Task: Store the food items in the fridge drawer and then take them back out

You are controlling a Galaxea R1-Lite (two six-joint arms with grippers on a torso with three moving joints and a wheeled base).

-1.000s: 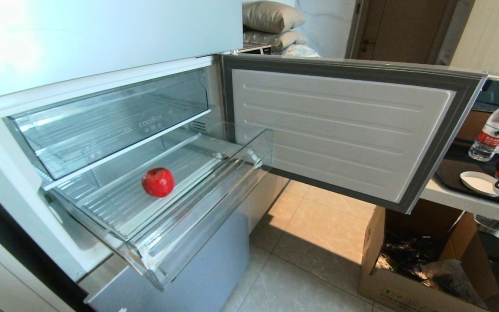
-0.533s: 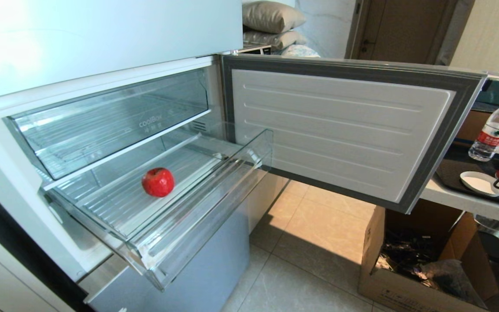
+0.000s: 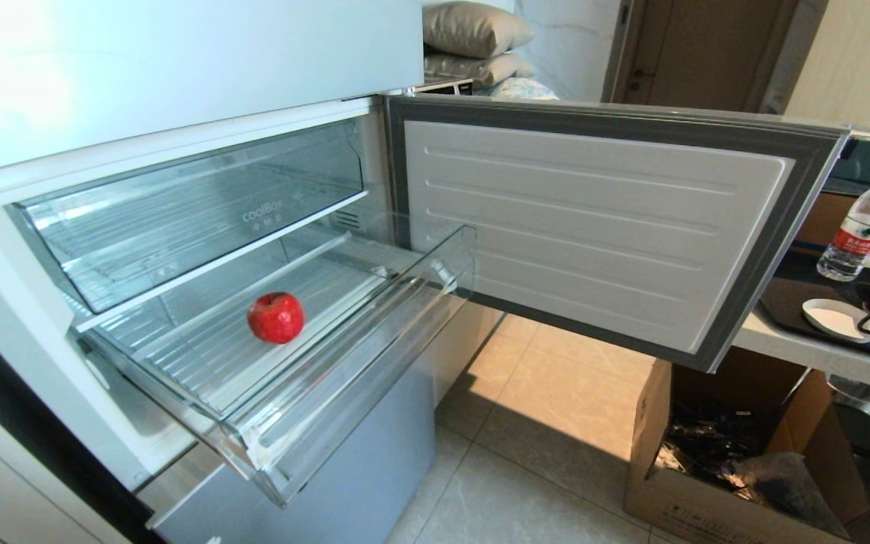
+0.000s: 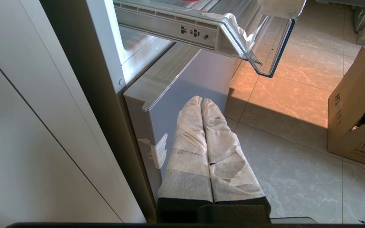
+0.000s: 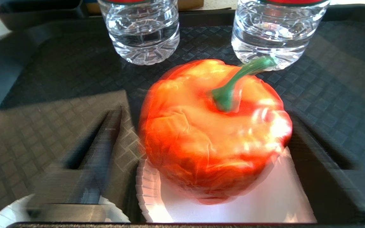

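A small red tomato-like food item (image 3: pixel 276 317) lies on the ribbed floor of the pulled-out clear fridge drawer (image 3: pixel 374 336). In the right wrist view an orange-red bell pepper (image 5: pixel 201 136) with a green stem sits on a white paper plate (image 5: pixel 265 202). My right gripper (image 5: pixel 204 115) is open, with one dark finger on each side of the pepper and a gap showing beside one finger (image 5: pixel 103 136). My left gripper (image 4: pixel 201 103) is shut and empty. Its white-wrapped fingers are parked low beside the fridge's lower door, under the drawer's front (image 4: pixel 265 47).
The fridge door (image 3: pixel 593 227) stands open to the right. A taller clear drawer (image 3: pixel 201 204) sits above. The pepper's plate rests on a black tray (image 5: pixel 43 95) with two water bottles (image 5: pixel 143 31) (image 5: pixel 280 31) behind it. An open cardboard box (image 3: pixel 737 453) stands on the floor.
The fridge, the drawer and the red piece have not moved. At the head view's far right edge, the dark and orange shapes over the counter tray have shifted slightly.
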